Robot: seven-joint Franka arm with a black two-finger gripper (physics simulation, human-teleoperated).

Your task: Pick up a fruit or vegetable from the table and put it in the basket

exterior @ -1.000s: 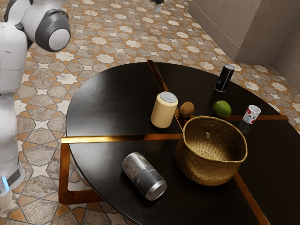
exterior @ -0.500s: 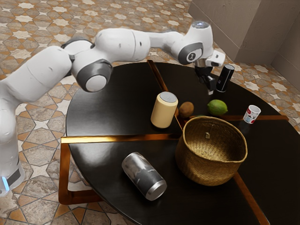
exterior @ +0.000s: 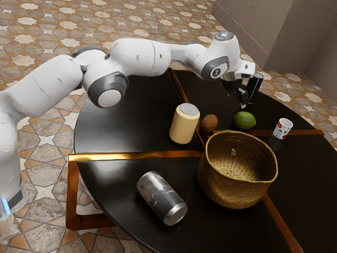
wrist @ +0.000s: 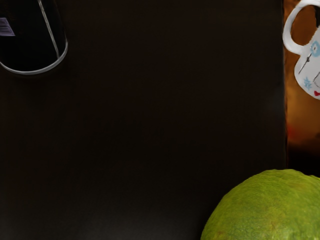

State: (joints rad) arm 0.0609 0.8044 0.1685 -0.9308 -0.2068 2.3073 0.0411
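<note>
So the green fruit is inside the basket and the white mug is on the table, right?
Not quite: the exterior view shows the green fruit on the table, outside the basket. The white mug is on the table, as you say.

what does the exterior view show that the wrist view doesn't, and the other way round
Exterior view: the basket, the small brown fruit, the cream canister, the grey can lying on its side, the white arm and its black gripper.

Wrist view: the mug's handle and a pale label on the black can.

Both: the green fruit, the white printed mug, the black can and the dark tabletop.
</note>
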